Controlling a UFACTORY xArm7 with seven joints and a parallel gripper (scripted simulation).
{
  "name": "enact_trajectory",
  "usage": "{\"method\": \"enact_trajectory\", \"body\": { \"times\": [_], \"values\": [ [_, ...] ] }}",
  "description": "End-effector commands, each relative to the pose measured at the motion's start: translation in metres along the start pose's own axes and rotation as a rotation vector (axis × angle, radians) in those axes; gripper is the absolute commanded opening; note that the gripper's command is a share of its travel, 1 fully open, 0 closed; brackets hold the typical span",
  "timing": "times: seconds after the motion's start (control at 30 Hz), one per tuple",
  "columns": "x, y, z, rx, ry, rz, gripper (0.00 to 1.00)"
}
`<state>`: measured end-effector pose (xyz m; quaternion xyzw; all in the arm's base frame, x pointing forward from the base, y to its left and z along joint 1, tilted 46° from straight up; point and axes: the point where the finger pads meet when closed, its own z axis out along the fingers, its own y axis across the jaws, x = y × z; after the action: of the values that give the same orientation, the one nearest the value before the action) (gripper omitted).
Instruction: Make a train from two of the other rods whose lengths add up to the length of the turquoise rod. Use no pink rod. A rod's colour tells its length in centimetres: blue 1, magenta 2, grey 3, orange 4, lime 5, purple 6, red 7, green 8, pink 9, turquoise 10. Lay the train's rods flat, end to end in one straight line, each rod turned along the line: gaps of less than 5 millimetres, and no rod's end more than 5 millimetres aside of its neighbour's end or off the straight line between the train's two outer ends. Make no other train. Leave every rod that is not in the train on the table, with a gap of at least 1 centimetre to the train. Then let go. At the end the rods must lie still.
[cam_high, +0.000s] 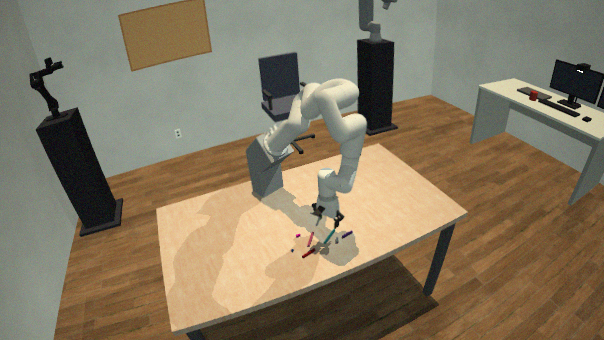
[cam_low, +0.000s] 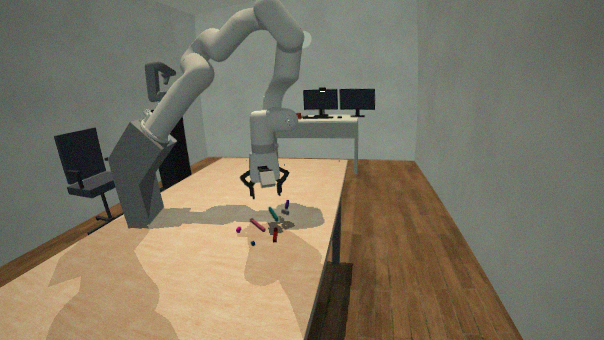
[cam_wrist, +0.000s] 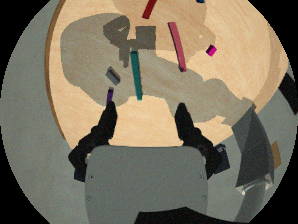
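My gripper (cam_high: 327, 220) (cam_low: 266, 196) (cam_wrist: 146, 109) is open and empty, above the table. The turquoise rod (cam_high: 329, 236) (cam_low: 273, 214) (cam_wrist: 136, 75) lies flat. The grey rod (cam_high: 337, 240) (cam_low: 285, 212) (cam_wrist: 113, 75) lies beside it, a gap between them. The purple rod (cam_high: 347, 234) (cam_low: 287, 204) (cam_wrist: 110, 95) lies near the grey one, partly hidden by a finger in the wrist view. The red rod (cam_high: 308, 253) (cam_low: 275, 235) (cam_wrist: 149, 8) lies apart, cut off at the wrist view's top edge. No two rods are joined end to end.
The pink rod (cam_high: 311, 239) (cam_low: 257, 225) (cam_wrist: 177, 46) lies between turquoise and magenta. The short magenta rod (cam_high: 298, 235) (cam_low: 238, 229) (cam_wrist: 211, 50) and the tiny blue rod (cam_high: 292, 250) (cam_low: 253, 243) (cam_wrist: 200, 1) lie apart. The table (cam_high: 240, 220) (cam_low: 200, 265) has its front edge beyond the red rod.
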<state>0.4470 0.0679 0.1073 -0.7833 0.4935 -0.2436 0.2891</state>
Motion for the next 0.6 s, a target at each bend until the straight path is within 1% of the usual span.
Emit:
{"method": "enact_trajectory", "body": {
  "times": [0.0, 0.03, 0.1, 0.17, 0.53, 0.57],
  "values": [
    [-0.0016, -0.0012, -0.0003, 0.023, 0.04, -0.125, 1.0],
    [-0.0016, -0.0012, -0.0003, 0.023, 0.04, -0.125, 1.0],
    [-0.0036, -0.0022, -0.0002, 0.021, 0.042, -0.251, 1.0],
    [-0.0042, -0.0025, -0.0002, 0.02, 0.042, -0.291, 1.0],
    [-0.0104, -0.0057, -0.0001, 0.011, 0.045, -0.681, 1.0],
    [-0.0104, -0.0057, -0.0001, 0.011, 0.045, -0.681, 1.0]
  ]
}}
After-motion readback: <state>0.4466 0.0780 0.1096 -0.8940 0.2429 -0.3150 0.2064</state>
